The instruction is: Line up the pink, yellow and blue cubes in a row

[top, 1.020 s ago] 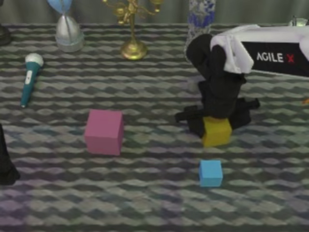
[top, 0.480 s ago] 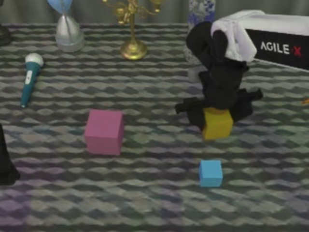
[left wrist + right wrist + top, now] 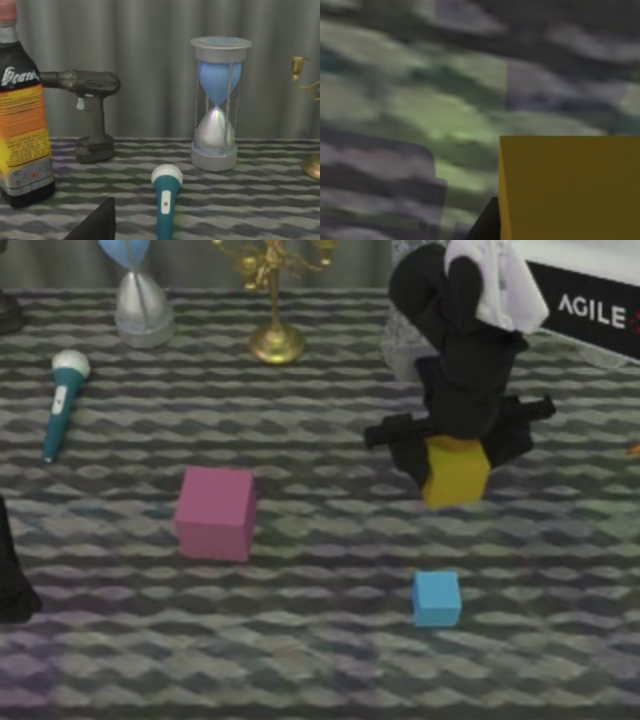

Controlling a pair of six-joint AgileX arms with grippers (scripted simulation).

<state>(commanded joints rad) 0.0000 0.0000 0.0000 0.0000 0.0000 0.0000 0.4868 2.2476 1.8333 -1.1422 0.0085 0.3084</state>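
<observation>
My right gripper (image 3: 452,462) is shut on the mustard-yellow cube (image 3: 456,472) and holds it lifted above the cloth at the right of the table. In the right wrist view the yellow cube (image 3: 570,187) fills the near corner, with a dark finger (image 3: 485,225) against its side. The large pink cube (image 3: 215,512) rests left of centre. Nearer the front, below the held cube, sits the small light-blue cube (image 3: 437,598). My left arm (image 3: 12,585) stays parked at the left edge.
Along the back stand an hourglass (image 3: 138,290), a gold candlestick (image 3: 275,300) and a patterned vase (image 3: 405,310). A teal microphone (image 3: 62,400) lies at the back left. The left wrist view also shows a bottle (image 3: 22,115) and a drill (image 3: 87,115).
My right gripper has risen with the yellow cube and drifted slightly right and toward the back. The pink and blue cubes have not moved.
</observation>
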